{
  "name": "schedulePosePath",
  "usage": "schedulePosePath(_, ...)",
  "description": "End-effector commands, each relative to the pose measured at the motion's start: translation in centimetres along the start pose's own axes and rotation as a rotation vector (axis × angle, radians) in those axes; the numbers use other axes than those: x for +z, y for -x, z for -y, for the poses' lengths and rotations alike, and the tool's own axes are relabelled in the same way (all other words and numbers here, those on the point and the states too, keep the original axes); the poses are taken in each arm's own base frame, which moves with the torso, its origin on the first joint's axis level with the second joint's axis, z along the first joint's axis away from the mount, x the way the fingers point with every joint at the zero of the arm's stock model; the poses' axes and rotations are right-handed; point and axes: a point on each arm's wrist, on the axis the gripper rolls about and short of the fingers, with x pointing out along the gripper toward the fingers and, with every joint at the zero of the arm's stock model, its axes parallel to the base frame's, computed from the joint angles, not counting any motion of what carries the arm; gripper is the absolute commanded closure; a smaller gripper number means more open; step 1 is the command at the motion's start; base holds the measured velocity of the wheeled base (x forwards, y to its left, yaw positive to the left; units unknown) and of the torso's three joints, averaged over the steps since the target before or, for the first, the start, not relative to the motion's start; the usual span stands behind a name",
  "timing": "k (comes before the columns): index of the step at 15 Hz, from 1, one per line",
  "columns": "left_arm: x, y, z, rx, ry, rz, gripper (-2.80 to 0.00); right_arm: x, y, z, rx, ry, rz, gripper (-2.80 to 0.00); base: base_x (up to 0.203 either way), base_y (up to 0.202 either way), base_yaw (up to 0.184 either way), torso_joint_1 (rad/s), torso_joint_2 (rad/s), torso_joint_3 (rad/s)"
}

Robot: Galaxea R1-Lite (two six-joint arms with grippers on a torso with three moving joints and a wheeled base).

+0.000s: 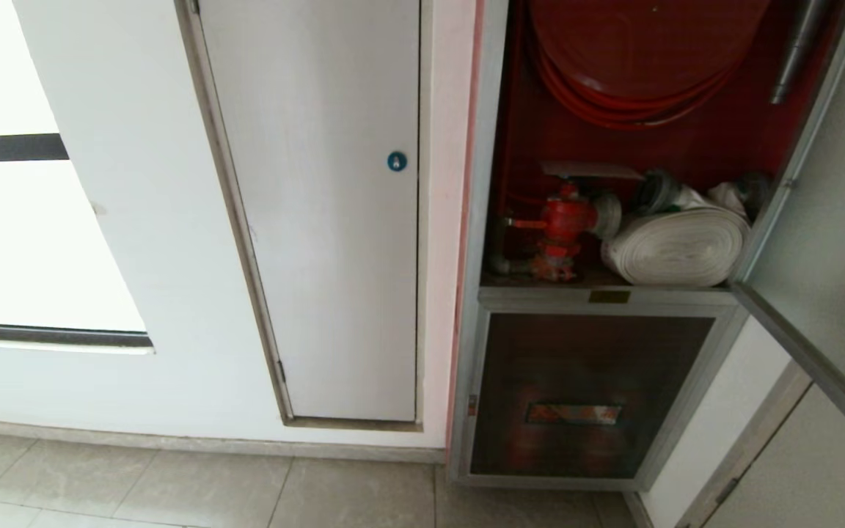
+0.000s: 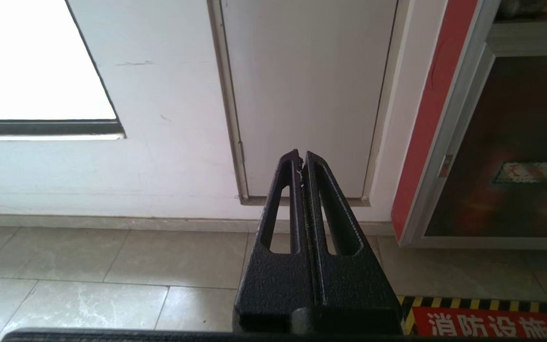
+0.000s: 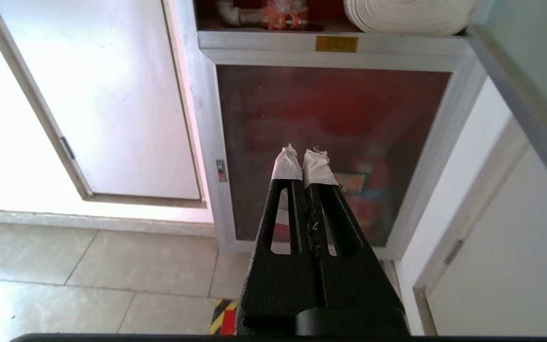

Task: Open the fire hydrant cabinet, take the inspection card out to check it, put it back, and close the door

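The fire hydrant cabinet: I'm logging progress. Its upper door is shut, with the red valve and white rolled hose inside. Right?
Not quite. The door of the fire hydrant cabinet is swung open to the right, as the head view shows. The red valve and white rolled hose do sit inside.

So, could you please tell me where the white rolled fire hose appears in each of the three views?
Head view: the white rolled fire hose lies on the open upper compartment's floor, right of the red valve.
Left wrist view: not in it.
Right wrist view: its lower edge shows along the top.
Shared landmark: the lower dark glass panel of the silver-framed cabinet, in all three.
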Motion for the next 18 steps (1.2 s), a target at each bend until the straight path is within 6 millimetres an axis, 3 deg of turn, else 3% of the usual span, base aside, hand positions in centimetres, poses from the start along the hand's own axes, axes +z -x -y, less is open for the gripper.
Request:
schedulePosePath(1,-0.21,-0.06,0.01,0.000,0.000,-0.009,0.00,0.00,0.02,0.00,0.000,0.001,0.003,0.00,-0.145,0.000,0.004,0.002,0.00,0.000)
schedulePosePath(18,-0.17,-0.05,0.00,0.000,0.000,-0.008,0.00,0.00,0.02,0.00,0.000,-0.001,0.003,0.00,-0.004,0.000,0.000,0.000,0.00,0.000)
